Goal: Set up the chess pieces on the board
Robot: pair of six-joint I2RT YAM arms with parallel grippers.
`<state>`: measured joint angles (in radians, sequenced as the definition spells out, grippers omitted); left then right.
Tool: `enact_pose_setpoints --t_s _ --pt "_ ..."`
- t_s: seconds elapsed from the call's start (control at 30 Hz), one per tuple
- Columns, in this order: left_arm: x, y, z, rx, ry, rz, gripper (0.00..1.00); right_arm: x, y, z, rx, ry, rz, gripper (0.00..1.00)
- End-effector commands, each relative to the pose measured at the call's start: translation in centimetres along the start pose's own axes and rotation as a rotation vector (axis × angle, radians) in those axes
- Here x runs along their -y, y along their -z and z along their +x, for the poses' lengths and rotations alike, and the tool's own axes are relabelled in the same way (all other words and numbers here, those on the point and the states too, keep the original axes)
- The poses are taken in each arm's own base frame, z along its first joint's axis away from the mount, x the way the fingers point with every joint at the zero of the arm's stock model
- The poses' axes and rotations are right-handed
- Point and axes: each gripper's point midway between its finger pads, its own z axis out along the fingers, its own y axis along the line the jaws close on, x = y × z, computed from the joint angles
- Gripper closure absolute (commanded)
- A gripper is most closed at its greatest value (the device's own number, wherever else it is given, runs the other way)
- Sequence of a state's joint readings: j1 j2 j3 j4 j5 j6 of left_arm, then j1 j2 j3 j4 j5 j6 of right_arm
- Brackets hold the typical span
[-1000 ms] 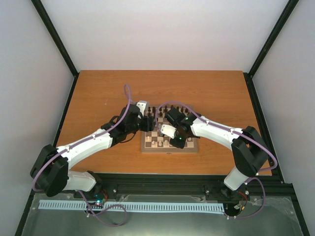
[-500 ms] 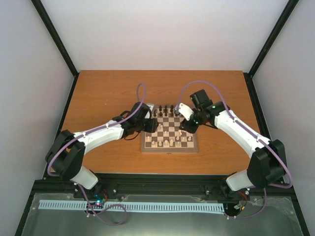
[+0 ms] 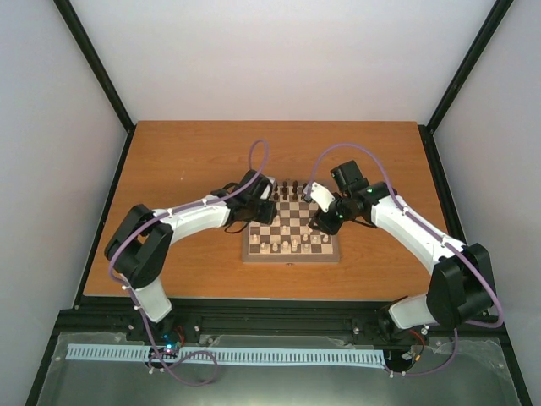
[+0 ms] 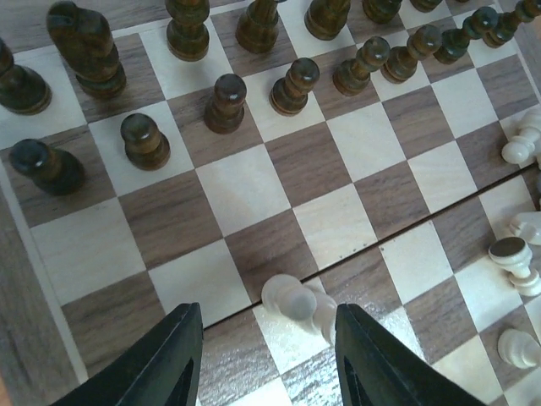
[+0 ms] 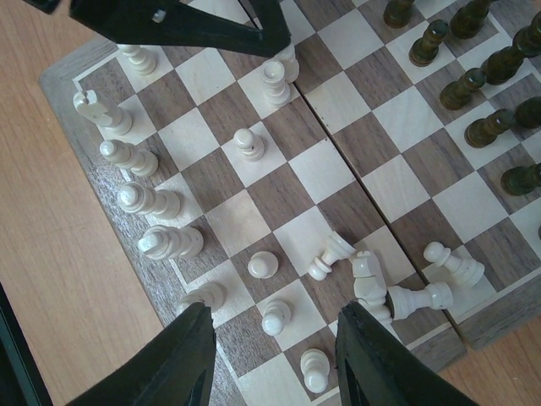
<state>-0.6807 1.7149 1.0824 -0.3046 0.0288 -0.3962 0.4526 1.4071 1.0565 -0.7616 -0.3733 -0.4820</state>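
Two cream pieces [image 4: 287,298] between left gripper's [image 4: 269,309] parted empty fingers [image 4: 169,364], right gripper [image 5: 274,309] open above toppled pieces [image 5: 372,288]

no readable text, labels, brands, numbers or signs on anything here

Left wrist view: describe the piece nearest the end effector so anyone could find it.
On the board, follow the centre seam to the left end effector. The cream piece sits between its open fingertips, another cream piece right beside it; dark pieces stand in rows beyond, other cream ones at the right edge.
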Motion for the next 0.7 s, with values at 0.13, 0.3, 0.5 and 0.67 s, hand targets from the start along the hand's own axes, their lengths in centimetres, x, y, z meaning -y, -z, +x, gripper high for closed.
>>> enact_pose_setpoints --t_s 0.13,0.3,0.5,0.67 --pt "0.4 -1.2 -1.6 -0.007 -0.002 -0.017 0.54 0.1 0.5 -0.4 0.042 0.005 0.002 0.59" --pt "0.3 -2.1 -1.4 -0.032 -0.002 -0.026 0.57 0.1 0.4 -0.2 0.037 0.006 -0.006 0.59" --pt "0.1 -2.8 -1.0 -0.061 0.002 -0.039 0.61 0.0 0.2 -0.1 0.032 0.005 -0.013 0.59" --pt "-0.3 -2.6 -0.6 -0.079 -0.001 -0.063 0.63 0.0 0.1 0.1 0.026 0.004 -0.019 0.59"
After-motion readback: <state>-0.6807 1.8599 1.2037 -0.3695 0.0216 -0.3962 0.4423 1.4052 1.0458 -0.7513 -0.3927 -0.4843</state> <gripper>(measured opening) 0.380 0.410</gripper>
